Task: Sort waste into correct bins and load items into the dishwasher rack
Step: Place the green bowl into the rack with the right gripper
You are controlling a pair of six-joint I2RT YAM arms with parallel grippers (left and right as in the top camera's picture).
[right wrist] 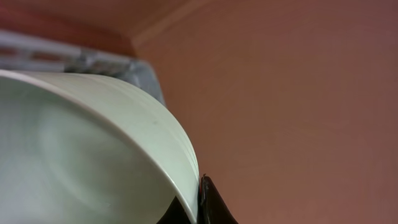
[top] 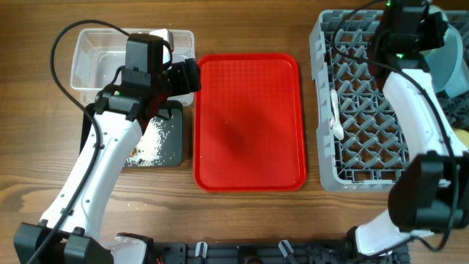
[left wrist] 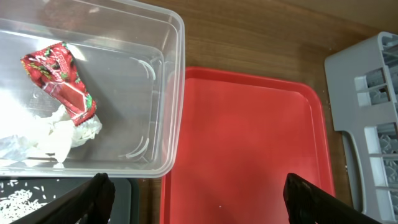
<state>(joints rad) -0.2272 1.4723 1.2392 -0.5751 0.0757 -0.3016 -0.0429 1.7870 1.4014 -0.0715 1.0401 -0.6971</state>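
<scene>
The crumpled red-and-white wrapper [left wrist: 59, 78] and white tissue [left wrist: 62, 134] lie inside the clear tub [left wrist: 168, 93], which also shows in the overhead view [top: 91, 59]. White rice-like crumbs [top: 150, 143] lie on the black tray [top: 172, 139]. My left gripper [left wrist: 196, 205] is open and empty, over the edge between the tub and the red tray [left wrist: 249, 155]. My right gripper [right wrist: 199, 202] is shut on the rim of the pale green bowl [right wrist: 93, 155], held at the far right of the grey rack [top: 359, 95]. White cutlery [top: 335, 110] lies in the rack.
The flat red tray [top: 249, 121] sits between the bins and the rack. A bit of yellow [top: 463, 137] shows at the rack's right edge, partly behind my right arm. The rack's corner shows in the left wrist view [left wrist: 367, 93].
</scene>
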